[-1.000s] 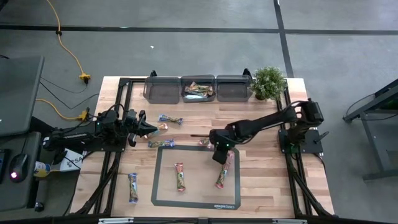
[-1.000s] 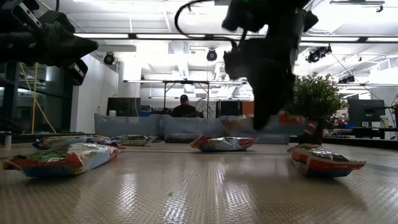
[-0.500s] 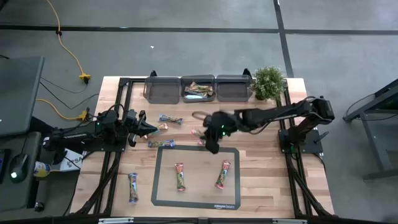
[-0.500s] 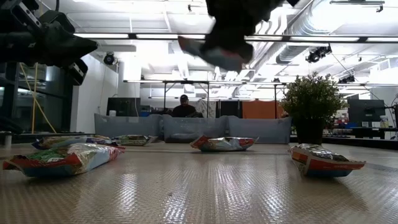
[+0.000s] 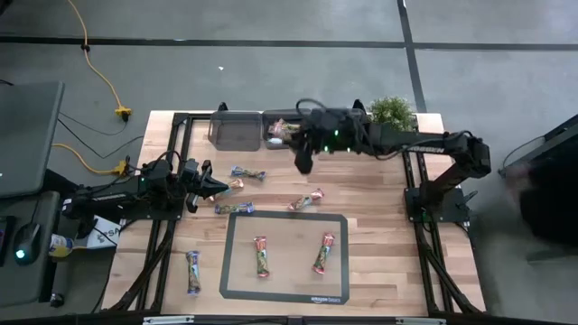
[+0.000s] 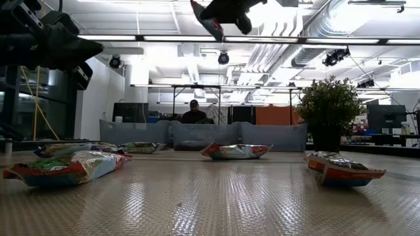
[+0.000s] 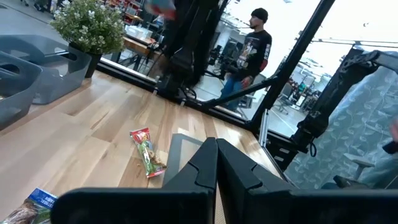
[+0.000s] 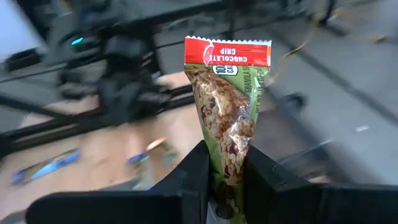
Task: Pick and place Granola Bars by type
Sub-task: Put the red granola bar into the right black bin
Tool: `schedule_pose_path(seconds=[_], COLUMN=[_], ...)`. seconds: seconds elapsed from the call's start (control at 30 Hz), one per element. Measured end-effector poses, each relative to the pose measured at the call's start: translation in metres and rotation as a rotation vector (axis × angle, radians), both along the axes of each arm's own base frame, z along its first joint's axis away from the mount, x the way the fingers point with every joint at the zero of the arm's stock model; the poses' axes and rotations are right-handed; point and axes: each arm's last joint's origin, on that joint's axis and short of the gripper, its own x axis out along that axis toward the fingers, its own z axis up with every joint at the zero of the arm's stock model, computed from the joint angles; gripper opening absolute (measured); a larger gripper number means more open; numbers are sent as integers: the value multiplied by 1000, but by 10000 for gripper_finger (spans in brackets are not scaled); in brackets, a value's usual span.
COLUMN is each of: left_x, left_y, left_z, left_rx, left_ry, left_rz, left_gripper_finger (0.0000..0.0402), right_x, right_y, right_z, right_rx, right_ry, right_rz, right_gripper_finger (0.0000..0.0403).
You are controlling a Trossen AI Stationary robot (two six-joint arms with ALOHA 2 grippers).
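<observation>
My right gripper [image 5: 303, 155] moves high over the table's far side, just in front of the middle grey bin [image 5: 289, 118]. It is shut on a green-white granola bar with a red "chocolate chip" end [image 8: 227, 93]. In the low view that bar [image 6: 206, 21] shows high up, far above the table. Other bars lie flat on the wood [image 5: 247, 173] [image 5: 306, 199] [image 5: 192, 271] and two on the dark-framed mat [image 5: 260, 255] [image 5: 324, 252]. Some lie in the middle bin. My left gripper [image 5: 221, 187] waits, shut, over the table's left side. My right gripper pinches the granola bar between its two fingers [image 8: 196, 171] at one end [image 8: 227, 180]. The red crimped end [image 8: 227, 52] sticks out past the fingertips. The bar is lifted clear of the table and points along the fingers.
Three grey bins [image 5: 237, 128] [image 5: 339, 126] stand in a row along the far edge, with a small potted plant [image 5: 391, 119] to their right. Black frame rails [image 5: 420, 226] run down both table sides. A person [image 7: 249, 53] stands in the room beyond the table.
My right gripper has risen from low over the mat's far right corner and swung toward the far edge and left, now passing in front of the middle bin. The bar in its fingers has gone up with it. The bars on the table have stayed put.
</observation>
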Motion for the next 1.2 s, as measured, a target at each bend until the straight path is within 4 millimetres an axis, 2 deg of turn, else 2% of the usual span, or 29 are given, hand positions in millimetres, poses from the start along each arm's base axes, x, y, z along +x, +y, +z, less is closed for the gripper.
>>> schedule_pose_path(seconds=[0.13,0.23,0.4,0.6,0.7,0.87,1.03,1.2], left_x=[0,0,0,0,0,0,0,0], left_y=[0,0,0,0,0,0,0,0], left_z=[0,0,0,0,0,0,0,0], left_rx=[0,0,0,0,0,0,0,0], left_ry=[0,0,0,0,0,0,0,0], left_rz=[0,3,2,2,2,2,2,2], left_gripper_finger=[1,1,1,1,1,1,1,1], right_x=[-7,-14,-34,-59,-66,-67,-67,-67], right_y=[-28,-52,-91,-131,-148,-171,-183,-191], right_z=[11,12,7,-6,-21,-56,-92,-117], right_rx=[-89,-130,-175,-204,-188,-141,-122,-117], right_ry=[-9,9,102,276,371,533,720,826], right_rz=[-117,-216,-428,-514,-477,-319,-195,-113], right_gripper_finger=[53,53,53,53,53,53,53,53])
